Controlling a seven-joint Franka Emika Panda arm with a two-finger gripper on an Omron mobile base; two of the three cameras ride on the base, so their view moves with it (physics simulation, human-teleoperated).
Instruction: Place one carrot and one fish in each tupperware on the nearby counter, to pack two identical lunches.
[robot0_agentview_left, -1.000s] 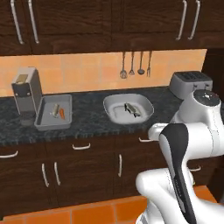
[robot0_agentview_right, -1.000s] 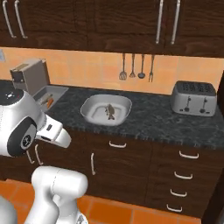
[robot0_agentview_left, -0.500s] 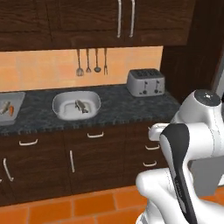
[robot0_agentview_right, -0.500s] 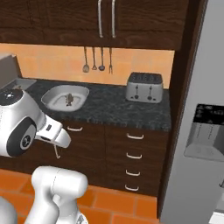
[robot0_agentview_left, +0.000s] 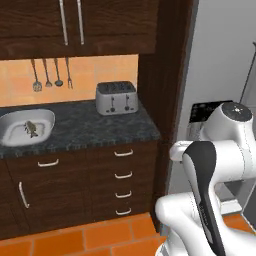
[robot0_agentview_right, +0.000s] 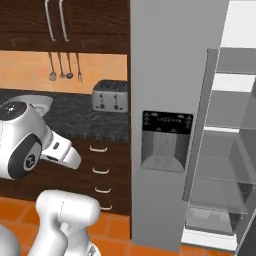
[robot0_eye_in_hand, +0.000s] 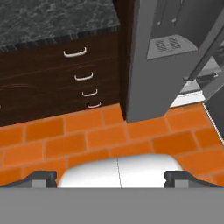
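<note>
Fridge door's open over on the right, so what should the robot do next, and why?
Probably keep driving toward the open fridge and bring the hand up to its shelves. The hand is open and empty, aimed at the orange floor, and the rounded tupperware on the counter holds a fish but no carrot that I can see.

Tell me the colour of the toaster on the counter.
Silver toaster, clearest in the left base view.

A fish (robot0_agentview_left: 31, 128) lies in the rounded tupperware (robot0_agentview_left: 10, 142) on the counter (robot0_agentview_left: 100, 127).
</note>
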